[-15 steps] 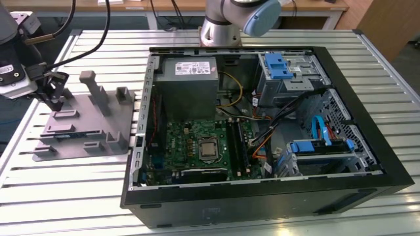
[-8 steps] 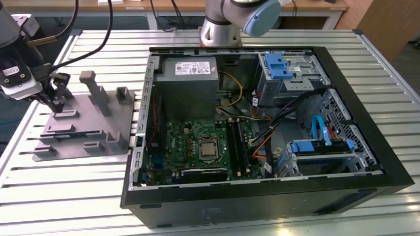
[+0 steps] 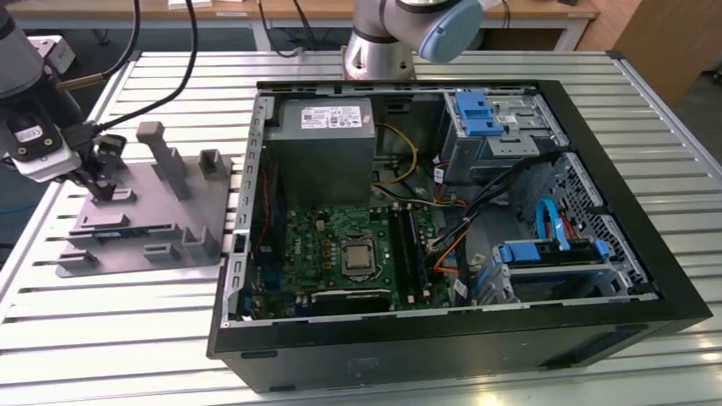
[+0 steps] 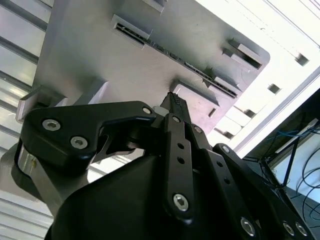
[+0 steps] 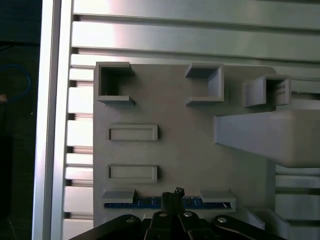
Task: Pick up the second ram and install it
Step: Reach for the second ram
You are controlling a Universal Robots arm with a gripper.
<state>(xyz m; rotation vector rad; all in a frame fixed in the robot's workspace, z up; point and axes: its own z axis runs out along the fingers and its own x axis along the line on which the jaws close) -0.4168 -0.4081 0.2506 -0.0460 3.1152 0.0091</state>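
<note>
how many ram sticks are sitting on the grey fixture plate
1. The second ram stands on edge between two holders along one edge of the grey fixture plate, near the gripper. Parts of the plate are hidden, so I can't rule out another.

Slatted aluminium worktop (image 3: 101,338) spanning scene, slats reflecting bright light. Wooden desk (image 3: 304,8) standing behind, wooden panel (image 3: 677,51) showing at exterior view's right.
</note>
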